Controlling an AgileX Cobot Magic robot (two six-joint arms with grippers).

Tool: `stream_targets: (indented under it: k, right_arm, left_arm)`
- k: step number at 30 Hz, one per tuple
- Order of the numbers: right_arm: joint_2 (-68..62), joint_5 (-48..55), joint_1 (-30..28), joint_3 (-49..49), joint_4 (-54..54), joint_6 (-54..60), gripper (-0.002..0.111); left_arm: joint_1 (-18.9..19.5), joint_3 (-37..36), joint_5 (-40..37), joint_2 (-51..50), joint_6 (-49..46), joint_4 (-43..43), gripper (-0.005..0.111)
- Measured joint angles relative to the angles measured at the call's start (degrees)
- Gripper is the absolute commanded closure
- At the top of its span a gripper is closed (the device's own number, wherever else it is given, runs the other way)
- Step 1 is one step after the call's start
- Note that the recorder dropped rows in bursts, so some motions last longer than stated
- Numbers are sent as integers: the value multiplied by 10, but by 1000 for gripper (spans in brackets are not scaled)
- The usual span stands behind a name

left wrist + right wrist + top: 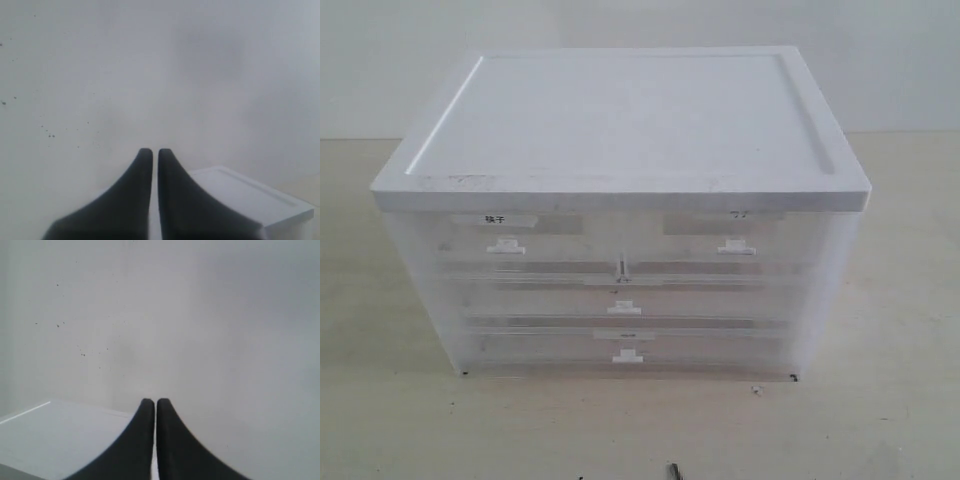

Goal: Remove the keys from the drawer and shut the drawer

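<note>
Pale wall (880, 60) at the far side; beige table (900, 420) beneath. The translucent white cabinet (620, 130) stands centred on the table, all drawers flush. The drawer (735, 245) (top row, right half) is closed. The keys (673, 470), partly cropped, lie on the table near of the cabinet. My left gripper (151, 152) and right gripper (152, 402) - fingers together, holding nothing.

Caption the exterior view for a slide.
Translucent drawer cabinet on a pale table, its top-right drawer shut.

L pincer (151, 152) jaws pressed together; R pincer (155, 402) likewise.
</note>
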State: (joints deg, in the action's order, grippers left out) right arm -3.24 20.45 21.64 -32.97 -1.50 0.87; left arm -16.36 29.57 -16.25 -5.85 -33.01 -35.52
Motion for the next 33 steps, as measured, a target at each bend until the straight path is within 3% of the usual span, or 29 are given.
stream_targets:
  k: [8,33]
  right_arm:
    - [0,-10,0,0,0,-9,108]
    - [6,18,0,1,0,-9,108]
  left_arm:
    - [0,0,-22,54,0,1,102]
    - [0,-4,-25,56,0,5,102]
